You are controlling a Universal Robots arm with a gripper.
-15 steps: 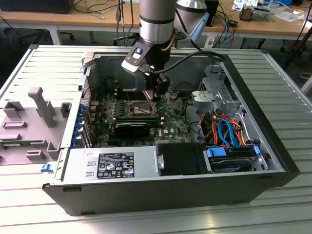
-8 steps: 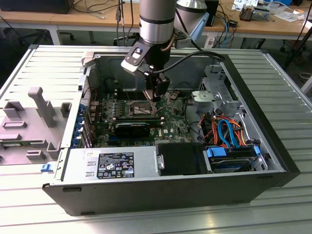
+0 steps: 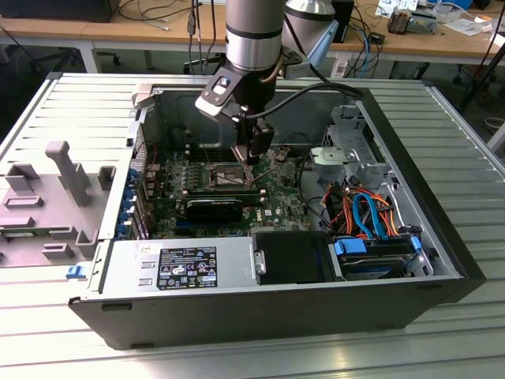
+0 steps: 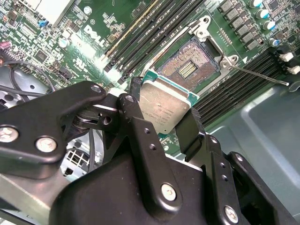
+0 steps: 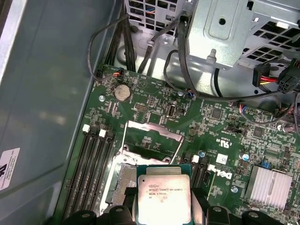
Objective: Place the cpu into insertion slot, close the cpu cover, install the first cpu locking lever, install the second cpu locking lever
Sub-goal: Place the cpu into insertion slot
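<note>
Gripper [image 4: 164,110] was clenched on the cpu [image 4: 165,107], fingers [image 4: 190,130] pinching two opposite edges, metal lid facing the wrist cameras. The cpu hung above the cpu socket [image 4: 187,68], overlapping one edge of it in both wrist views, not seated. How high above, could not tell. The socket was bare, contact field exposed. The cpu cover [image 5: 153,128] stood swung open on the side of the socket toward the coin battery. One locking lever [image 4: 260,76] was unlatched, a thin rod splayed out from a socket corner across the memory slots [image 4: 234,93]. The second lever could not be picked out for sure. In the exterior view the gripper [image 3: 251,158] reached down inside the pc case [image 3: 442,237], just above the socket [image 3: 223,175] on the motherboard [image 3: 284,193].

Step judged: cpu placement, first of four. Cover and both levers not yet done.

Risks, as judged:
- The chip sat off-centre from the socket and looked slightly skewed against its frame. A straight drop could land a corner on the frame or drag it over the contacts and bend them.
- The grip was on the edges only. A slip would let the chip fall crooked.
- Notch orientation against the socket could not be checked. A wrong turn would mean no seating.
- The fingers stuck out past the chip and could knock the socket frame or the open cover on the way down.
</note>
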